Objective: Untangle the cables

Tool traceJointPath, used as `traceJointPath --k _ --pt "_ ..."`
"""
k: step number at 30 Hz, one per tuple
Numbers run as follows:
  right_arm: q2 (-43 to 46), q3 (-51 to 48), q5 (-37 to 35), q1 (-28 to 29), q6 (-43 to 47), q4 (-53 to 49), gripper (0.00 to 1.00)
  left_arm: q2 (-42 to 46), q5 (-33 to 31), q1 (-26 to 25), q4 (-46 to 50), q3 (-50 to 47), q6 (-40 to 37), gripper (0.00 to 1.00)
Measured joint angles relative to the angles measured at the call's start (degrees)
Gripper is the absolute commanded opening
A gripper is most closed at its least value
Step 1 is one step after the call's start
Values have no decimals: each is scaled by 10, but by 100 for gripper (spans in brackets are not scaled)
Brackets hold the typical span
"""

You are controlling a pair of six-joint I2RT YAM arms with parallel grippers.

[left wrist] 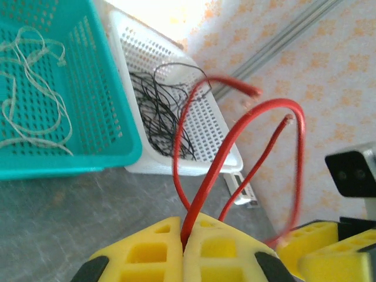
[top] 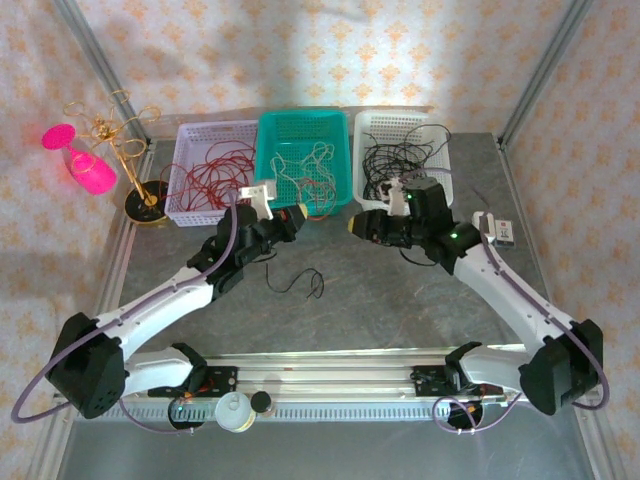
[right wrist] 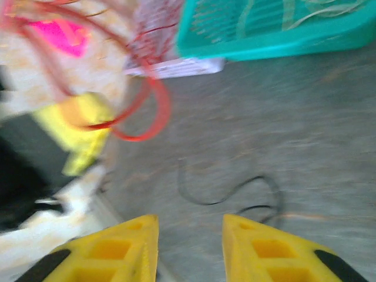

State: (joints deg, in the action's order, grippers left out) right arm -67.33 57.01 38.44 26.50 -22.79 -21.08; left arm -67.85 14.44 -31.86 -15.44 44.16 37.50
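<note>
Left arm (top: 170, 290) extended toward the tabletop's far edge, left gripper (left wrist: 182, 230) clamped on a red cable (left wrist: 204, 197); right gripper (right wrist: 191, 226) with fingers apart, above a black cable (right wrist: 202, 203).

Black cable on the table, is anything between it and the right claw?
Nothing visible. The black cable lies on bare table just ahead of the open right claw. The red cable, pinched in the left claw, loops off to one side.
</note>
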Motion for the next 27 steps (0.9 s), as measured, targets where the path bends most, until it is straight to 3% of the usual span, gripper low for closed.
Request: traceJointPath --k 5,10,15,20,27 --pt "62 -2 -73 -2 50 -12 52 0 -5 0 108 74 -69 0" --pt "91 -24 -45 -3 16 89 53 0 16 0 166 93 -106 0" --pt "41 -42 33 -3 -44 209 50 0 43 0 191 94 -119 0" --pt "-5 -42 91 -3 -43 244 47 4 58 0 192 94 -121 0" --pt "-45 -46 126 6 -31 272 31 23 67 0 191 94 -119 0"
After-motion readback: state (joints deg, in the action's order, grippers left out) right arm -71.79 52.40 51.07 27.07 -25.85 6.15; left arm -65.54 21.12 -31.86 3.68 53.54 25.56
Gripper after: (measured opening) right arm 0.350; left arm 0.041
